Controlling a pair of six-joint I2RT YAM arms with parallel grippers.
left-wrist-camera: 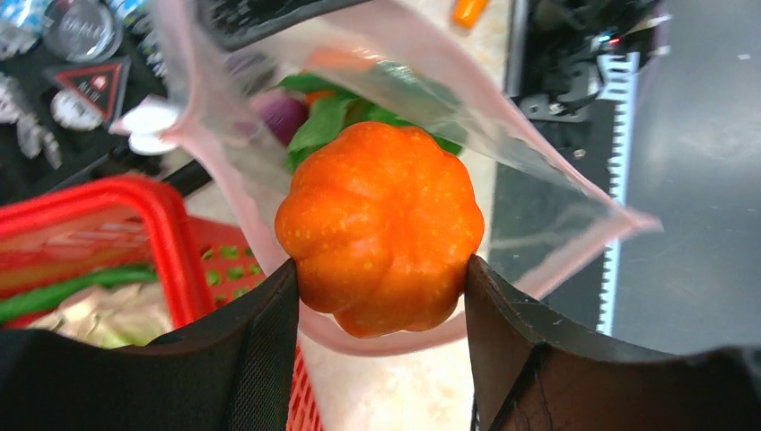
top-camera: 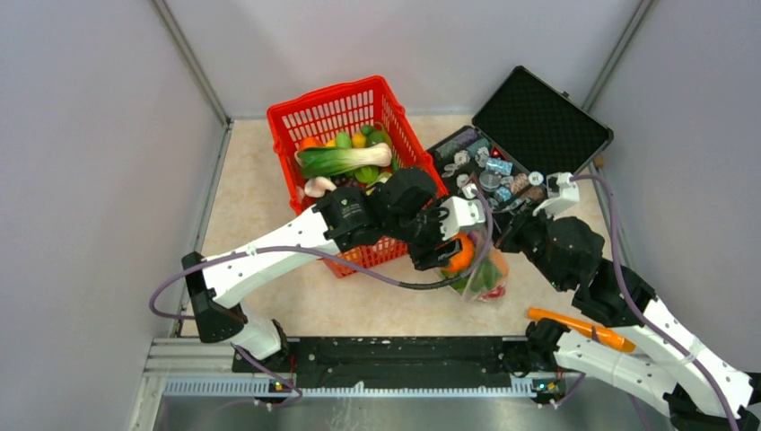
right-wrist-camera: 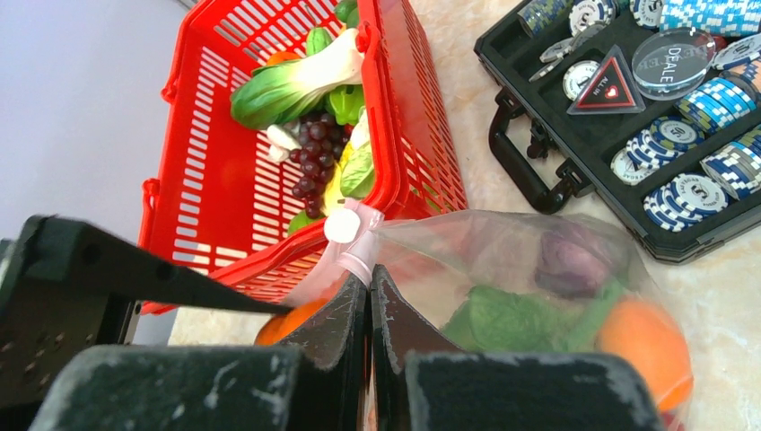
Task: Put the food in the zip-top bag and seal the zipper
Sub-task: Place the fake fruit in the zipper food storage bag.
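Pumpkin (left-wrist-camera: pixel 379 238): clamped across its ribbed flanks between the two fingers of my left pincer (left-wrist-camera: pixel 380 269), clear of the table.
Zip-top bag (left-wrist-camera: pixel 547 171): hung directly beyond the pumpkin, its mouth gaping toward my left pincer. Green leaves, a purple piece and an orange round lay inside.
Zipper (left-wrist-camera: pixel 184 108): pink strip, unsealed, ringing the open mouth. I judged the pumpkin to be at the near lip and not yet through.
Right pincer (right-wrist-camera: pixel 369 292): clenched on the bag's mouth edge just below the white tab (right-wrist-camera: pixel 342 224), holding the bag up.
Approach axis: straight ahead along my left fingers into the mouth. I judged that no sideways correction was needed.
Nearer arm: left, for insertion. My right was committed to the hold.
Red basket (right-wrist-camera: pixel 206 215): just beside the bag, holding further food.
Next move, as judged: advance past the lip, then release.
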